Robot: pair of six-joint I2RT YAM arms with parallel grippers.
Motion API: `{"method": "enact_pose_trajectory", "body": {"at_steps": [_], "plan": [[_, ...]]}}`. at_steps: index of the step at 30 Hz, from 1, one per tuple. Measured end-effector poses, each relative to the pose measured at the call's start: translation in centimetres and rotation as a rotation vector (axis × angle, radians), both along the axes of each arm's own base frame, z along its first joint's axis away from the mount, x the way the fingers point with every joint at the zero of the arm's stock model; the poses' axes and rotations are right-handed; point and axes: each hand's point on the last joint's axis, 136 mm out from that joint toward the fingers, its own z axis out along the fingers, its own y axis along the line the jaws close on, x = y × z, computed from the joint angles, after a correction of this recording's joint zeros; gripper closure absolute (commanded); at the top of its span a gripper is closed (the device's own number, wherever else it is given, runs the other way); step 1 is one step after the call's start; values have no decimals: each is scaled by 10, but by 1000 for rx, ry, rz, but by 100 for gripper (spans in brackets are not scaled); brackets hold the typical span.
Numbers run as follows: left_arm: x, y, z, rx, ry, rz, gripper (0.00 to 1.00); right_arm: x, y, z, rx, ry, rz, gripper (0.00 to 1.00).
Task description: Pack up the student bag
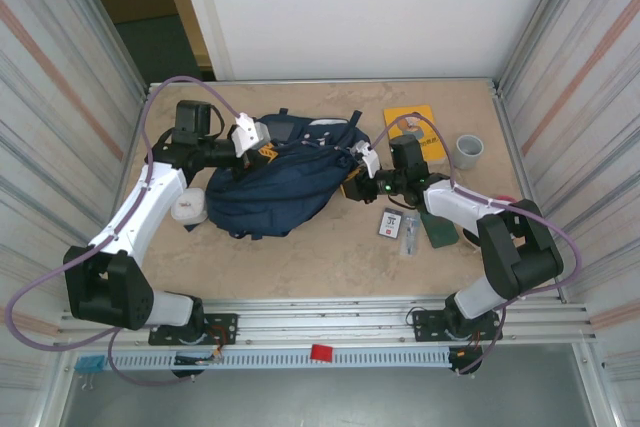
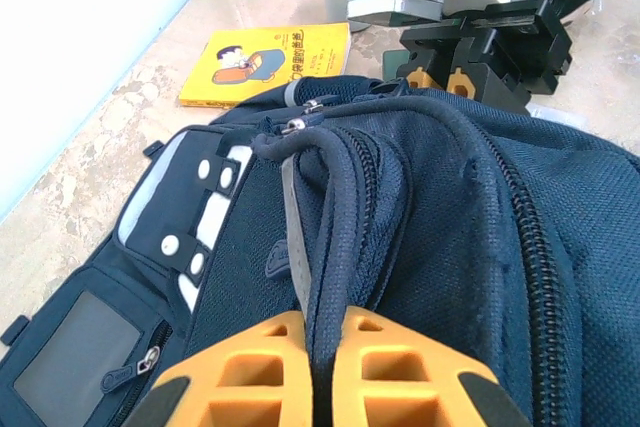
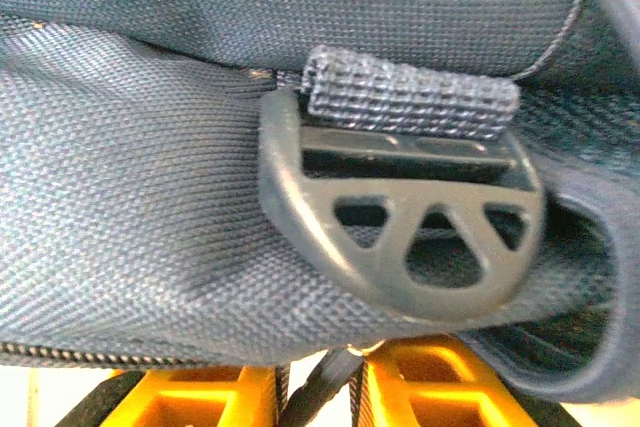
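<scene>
The student bag (image 1: 285, 187), a large navy backpack, lies in the middle of the table with its white patches (image 2: 205, 217) facing up. My left gripper (image 1: 262, 152) is at the bag's top left. Its orange fingers (image 2: 250, 377) are shut on the bag's navy fabric edge beside a zip. My right gripper (image 1: 357, 179) is pressed against the bag's right side. In the right wrist view a grey plastic buckle (image 3: 410, 237) sits just above the orange fingers (image 3: 420, 387). They stand a little apart, with a thin dark strap (image 3: 318, 392) pinched slantwise between them.
A yellow book (image 1: 415, 125) and a grey cup (image 1: 469, 150) stand at the back right. A small card-like item (image 1: 390, 222), a slim pen-like thing (image 1: 409, 235) and a green flat object (image 1: 438, 229) lie right of the bag. A white object (image 1: 188, 209) rests by its left edge.
</scene>
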Motion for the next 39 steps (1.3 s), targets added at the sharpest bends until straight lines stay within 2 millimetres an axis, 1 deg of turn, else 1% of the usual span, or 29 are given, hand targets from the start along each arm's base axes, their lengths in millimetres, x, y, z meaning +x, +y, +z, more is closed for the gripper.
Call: {"method": "enact_pose_trajectory", "body": {"at_steps": [6, 7, 10, 11, 15, 18, 23, 29, 34, 37, 39], "plan": [[0, 0, 1, -2, -4, -1, 100, -1, 0, 4, 32, 17, 13, 70], [1, 0, 1, -3, -6, -1, 100, 0, -1, 5, 38, 19, 10, 73], [2, -1, 1, -6, -10, 1, 100, 4, -4, 8, 51, 19, -3, 88], [2, -1, 1, -8, -12, 1, 100, 5, -5, 8, 54, 26, -11, 91], [4, 0, 0, -14, -5, 19, 100, 11, -12, 7, 56, 46, -52, 95], [10, 2, 0, -7, -4, 55, 100, 13, -13, 6, 49, 46, -62, 98], [15, 0, -6, 23, -13, 108, 100, 12, -14, 4, 15, 41, -95, 99], [23, -3, -13, 54, -15, 187, 100, -4, -6, 4, -49, 35, -99, 99], [29, -1, -15, 61, -16, 229, 100, -15, 0, 12, -70, 8, -91, 99], [29, -1, -15, 56, -21, 230, 100, -16, 1, 13, -70, 6, -90, 96], [27, -3, -16, 48, -19, 217, 100, -16, 1, 14, -68, 10, -92, 90]]}}
